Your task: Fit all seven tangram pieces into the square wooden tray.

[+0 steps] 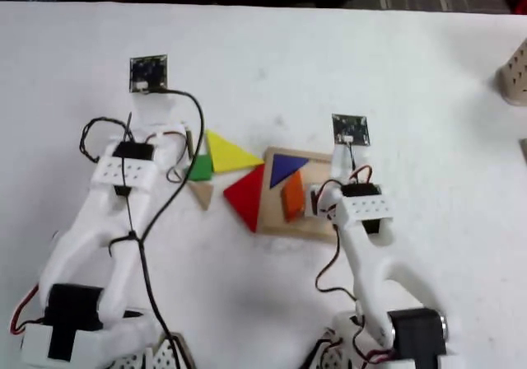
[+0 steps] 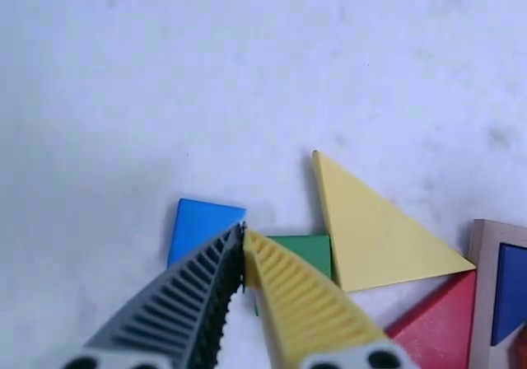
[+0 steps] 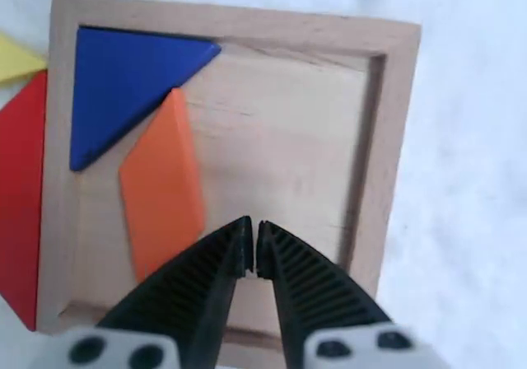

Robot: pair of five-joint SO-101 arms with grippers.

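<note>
- Risk: left gripper point(image 2: 244, 235) is clenched on nothing, with its tips over the seam between the light-blue square point(image 2: 202, 225) and the green piece point(image 2: 303, 249). If it drops like that it shoves pieces instead of gripping one.
- Risk: the green piece touches the yellow triangle point(image 2: 375, 233), and the red triangle point(image 1: 244, 196) is just beside that. A nudge on one likely skews the whole cluster.
- Risk: the red triangle sits against the outer rim of the tray point(image 3: 397, 130). If it's slid in rather than lifted, it could ride up on the rim and jam.
- Risk: the pieces are thin and flat on the table point(image 1: 412, 72), so there's little edge to pinch and a slip is likely.
- Risk: the orange parallelogram point(image 3: 160, 192) lies at a slant mid-tray, not squared to a wall. It probably blocks room for the big triangles unless someone re-seats it.
- Right gripper point(image 3: 252, 241) is clenched and empty, hovering over bare tray floor beside the orange piece. A descent from there could clip it.
- State: the tray sits in front of the right arm. The blue triangle point(image 3: 123, 77) is seated in a corner, and the orange parallelogram touches it.
- Five pieces are outside, on the left arm's side, including the tan triangle point(image 1: 202, 194). Two of seven are in.
</note>
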